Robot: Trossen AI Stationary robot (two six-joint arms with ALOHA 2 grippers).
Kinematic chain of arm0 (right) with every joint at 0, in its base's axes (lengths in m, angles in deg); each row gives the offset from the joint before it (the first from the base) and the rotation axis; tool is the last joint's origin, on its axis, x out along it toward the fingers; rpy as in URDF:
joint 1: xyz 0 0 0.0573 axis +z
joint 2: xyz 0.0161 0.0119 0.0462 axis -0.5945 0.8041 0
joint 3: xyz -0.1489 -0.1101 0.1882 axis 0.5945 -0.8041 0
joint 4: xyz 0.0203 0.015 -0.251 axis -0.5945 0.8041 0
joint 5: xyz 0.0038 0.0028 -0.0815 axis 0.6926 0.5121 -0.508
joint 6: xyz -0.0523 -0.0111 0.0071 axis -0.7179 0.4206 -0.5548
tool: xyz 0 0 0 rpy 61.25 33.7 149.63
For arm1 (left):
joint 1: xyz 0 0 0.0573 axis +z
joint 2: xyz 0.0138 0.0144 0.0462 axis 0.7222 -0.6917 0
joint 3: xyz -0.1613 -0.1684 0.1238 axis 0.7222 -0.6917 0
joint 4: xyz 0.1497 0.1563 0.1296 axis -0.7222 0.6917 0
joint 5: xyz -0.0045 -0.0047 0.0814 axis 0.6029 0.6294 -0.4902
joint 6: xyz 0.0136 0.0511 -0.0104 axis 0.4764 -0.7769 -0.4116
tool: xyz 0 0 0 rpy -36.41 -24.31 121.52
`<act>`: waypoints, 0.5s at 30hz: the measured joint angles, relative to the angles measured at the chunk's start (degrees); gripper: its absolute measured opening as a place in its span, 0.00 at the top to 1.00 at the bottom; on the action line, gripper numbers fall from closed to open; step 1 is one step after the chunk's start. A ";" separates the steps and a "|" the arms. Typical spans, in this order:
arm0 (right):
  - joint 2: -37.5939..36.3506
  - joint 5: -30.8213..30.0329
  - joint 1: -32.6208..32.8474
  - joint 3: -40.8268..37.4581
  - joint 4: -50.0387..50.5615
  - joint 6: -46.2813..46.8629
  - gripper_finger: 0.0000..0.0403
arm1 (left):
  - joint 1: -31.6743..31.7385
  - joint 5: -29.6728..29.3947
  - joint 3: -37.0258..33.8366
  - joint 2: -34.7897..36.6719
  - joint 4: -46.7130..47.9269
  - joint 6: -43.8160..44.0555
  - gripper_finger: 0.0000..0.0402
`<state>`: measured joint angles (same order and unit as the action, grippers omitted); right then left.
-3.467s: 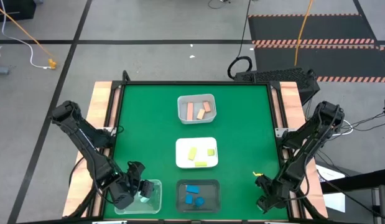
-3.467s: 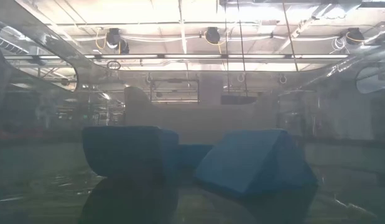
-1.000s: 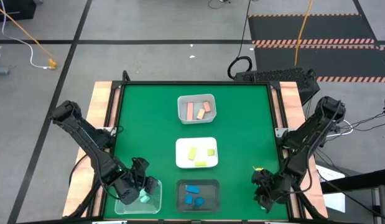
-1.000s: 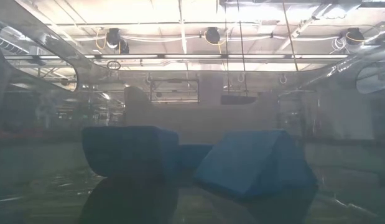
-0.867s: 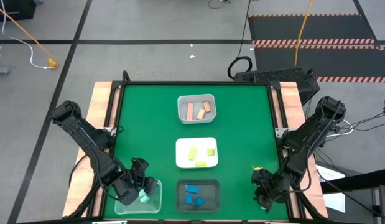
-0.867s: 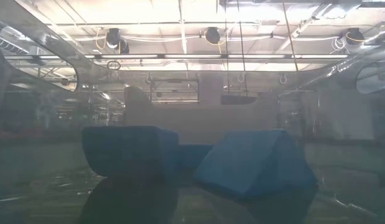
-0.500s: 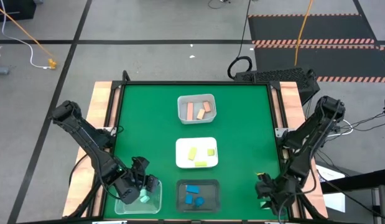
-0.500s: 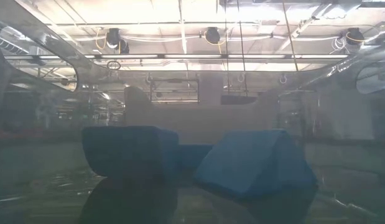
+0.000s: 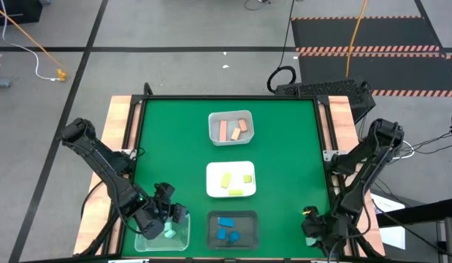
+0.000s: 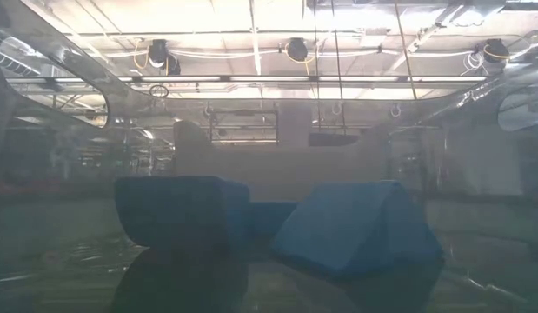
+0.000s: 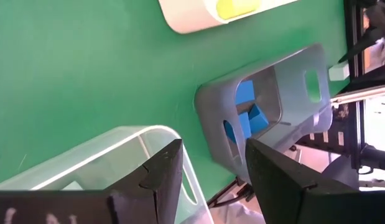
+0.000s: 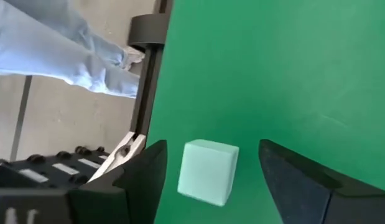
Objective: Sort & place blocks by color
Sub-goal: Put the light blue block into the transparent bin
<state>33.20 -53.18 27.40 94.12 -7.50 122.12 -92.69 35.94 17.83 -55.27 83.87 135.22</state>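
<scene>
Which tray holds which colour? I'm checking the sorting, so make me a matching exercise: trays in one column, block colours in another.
Column one:
1. grey tray
2. white tray
3. black tray
4. clear tray

Column two:
a. blue blocks
b. mint blocks
c. salmon blocks
d. yellow-green blocks

Pairs: 1-c, 2-d, 3-a, 4-b

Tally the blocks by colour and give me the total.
Salmon pink blocks: 3
Yellow-green blocks: 3
Blue blocks: 3
Pale mint blocks: 3
Total: 12
</scene>
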 joint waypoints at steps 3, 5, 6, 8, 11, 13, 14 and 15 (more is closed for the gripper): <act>1.60 0.03 0.00 0.00 -0.13 1.47 0.38 | 0.21 -0.72 0.00 0.00 0.02 -0.06 0.56; 2.85 0.06 0.00 0.00 -0.24 1.44 0.38 | 0.42 -0.75 0.00 0.00 0.02 -0.77 0.56; 3.57 0.14 0.00 0.00 -0.22 1.16 0.38 | 0.61 -0.74 0.00 0.00 0.02 -1.17 0.56; 4.88 0.17 0.02 0.00 -0.15 -0.12 0.38 | 0.97 -0.75 0.00 0.00 0.04 -1.67 0.56; 6.30 0.06 0.00 0.10 -0.17 -1.45 0.38 | 1.58 -0.75 0.00 0.00 0.04 -3.17 0.56; 6.74 0.05 0.00 0.17 -0.17 -1.40 0.38 | 1.88 -0.74 0.00 0.00 0.07 -4.24 0.56; 6.78 0.02 0.00 0.17 -0.12 -1.16 0.39 | 2.10 -0.74 0.00 0.00 0.07 -4.77 0.56; 6.79 -0.04 0.00 0.17 -0.04 -1.10 0.40 | 2.34 -0.73 0.00 0.00 0.07 -5.24 0.56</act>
<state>39.98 -53.22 27.40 94.29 -7.54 121.02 -90.35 35.21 17.83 -55.27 83.94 129.98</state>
